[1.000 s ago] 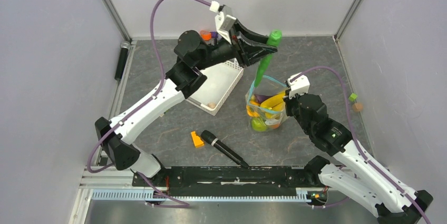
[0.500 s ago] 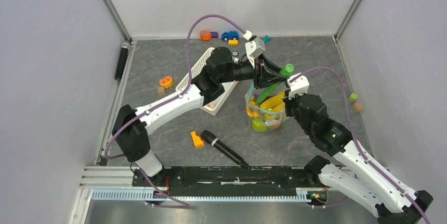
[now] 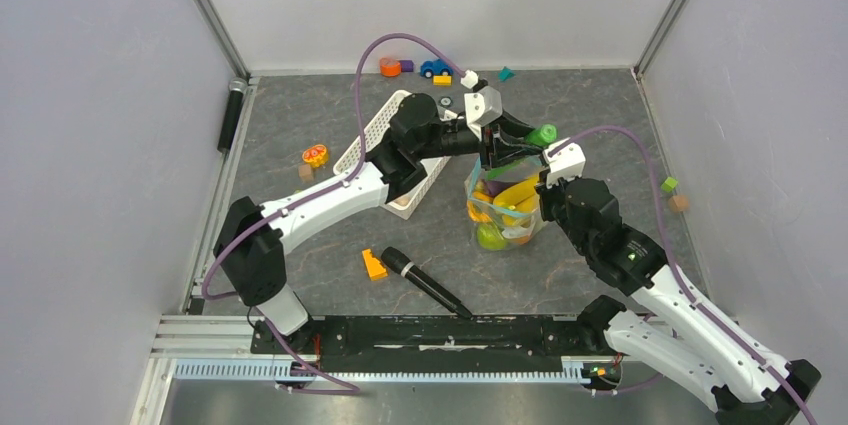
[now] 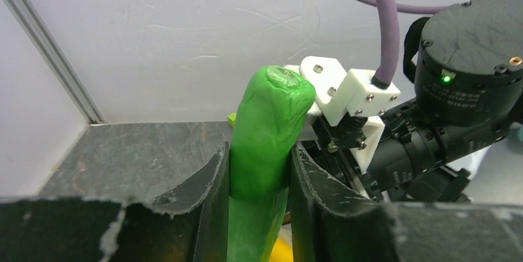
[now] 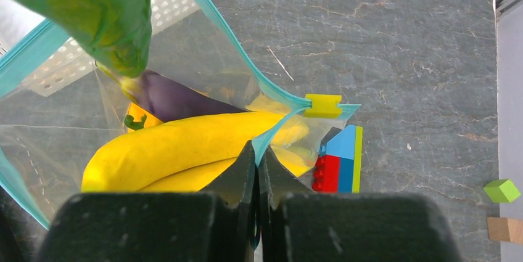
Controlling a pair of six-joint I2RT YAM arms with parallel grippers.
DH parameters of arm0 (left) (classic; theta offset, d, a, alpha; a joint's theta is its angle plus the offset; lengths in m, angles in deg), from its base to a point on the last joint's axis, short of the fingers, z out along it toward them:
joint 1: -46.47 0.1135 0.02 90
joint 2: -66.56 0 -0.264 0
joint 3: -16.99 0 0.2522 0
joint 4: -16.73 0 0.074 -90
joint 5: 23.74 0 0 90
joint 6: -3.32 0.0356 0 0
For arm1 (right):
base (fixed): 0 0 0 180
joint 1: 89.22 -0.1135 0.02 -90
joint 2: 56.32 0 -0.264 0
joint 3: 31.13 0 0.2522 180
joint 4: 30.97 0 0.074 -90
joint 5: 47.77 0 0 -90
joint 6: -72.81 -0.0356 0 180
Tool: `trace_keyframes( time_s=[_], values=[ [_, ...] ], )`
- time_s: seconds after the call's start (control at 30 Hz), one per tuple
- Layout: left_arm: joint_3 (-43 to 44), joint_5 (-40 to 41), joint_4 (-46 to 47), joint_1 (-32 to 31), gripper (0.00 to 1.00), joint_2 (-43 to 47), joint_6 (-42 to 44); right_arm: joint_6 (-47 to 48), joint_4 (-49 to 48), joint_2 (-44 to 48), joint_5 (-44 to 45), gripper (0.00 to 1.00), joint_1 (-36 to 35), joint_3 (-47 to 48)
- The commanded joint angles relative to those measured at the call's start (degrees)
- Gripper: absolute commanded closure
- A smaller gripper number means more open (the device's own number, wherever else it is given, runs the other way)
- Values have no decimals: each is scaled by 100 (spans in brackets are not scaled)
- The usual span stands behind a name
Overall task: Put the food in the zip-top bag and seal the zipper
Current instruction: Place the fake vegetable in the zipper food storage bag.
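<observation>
Left jaws clamp the cucumber [image 4: 265, 132]; right jaws pinch the zip-top bag [image 5: 203, 65] rim tight. We risk the cucumber snagging the zipper [image 5: 271, 91] and yanking the rim free.

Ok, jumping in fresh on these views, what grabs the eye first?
The bright green cucumber stands out, clamped in the left tool with its lower end at the open mouth of the zip-top bag at mid-table. The right tool pinches the bag by its blue zipper. Yellow bananas show through the clear plastic.
</observation>
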Motion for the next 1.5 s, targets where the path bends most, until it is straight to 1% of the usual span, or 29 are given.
trace_keyframes(
  time_s=[0.0,0.1,0.23,0.43,0.57,0.73,0.8,0.9,0.93,0.97,1.0,1.03,1.1,1.13,1.2,1.37,1.4,1.47],
  values=[
    [-140,17,269,-45,98,-99,761,74,-308,9,-14,96,2,32],
    [-283,216,129,-34,98,-142,970,72,-313,47,-36,96,-4,14],
    [-652,699,250,-25,98,-173,1065,67,-317,86,-83,96,-4,1],
    [-1326,1104,979,32,98,-112,391,52,-341,61,-133,96,1,-20],
    [-1763,1401,1697,94,98,-37,-257,45,-339,81,-166,96,-4,-30],
    [-2093,1666,2262,123,98,-40,-779,30,-345,131,-208,96,-4,-39],
    [-2107,1633,2284,122,98,-93,-882,24,-344,155,-231,96,0,-54],
    [-2126,1756,2079,124,97,-61,-821,29,-334,176,-195,96,-4,-67],
    [-2126,1761,1968,122,90,-14,-746,30,-335,197,-191,96,-4,-69],
    [-2095,1742,1757,122,77,63,-665,29,-339,212,-183,96,-2,-74],
    [-2051,1734,1522,116,69,164,-568,30,-348,226,-176,95,-4,-81],
    [-2022,1717,1348,114,64,262,-464,26,-363,236,-168,96,-4,-83],
    [-1960,1695,949,114,40,481,-293,26,-377,212,-173,96,-2,-83],
    [-1948,1695,764,113,24,621,-244,29,-378,193,-173,95,-2,-78],
    [-1954,1672,448,113,1,896,-166,38,-371,160,-171,95,-4,-66],
    [-2161,1411,9,113,0,1755,21,48,-367,174,-92,94,-1,-57],
    [-2214,1457,-61,113,0,1910,19,45,-374,184,-79,94,-2,-57],
    [-2234,1807,-340,113,0,2102,-24,47,-375,200,-63,93,-3,-48]
  ],
)
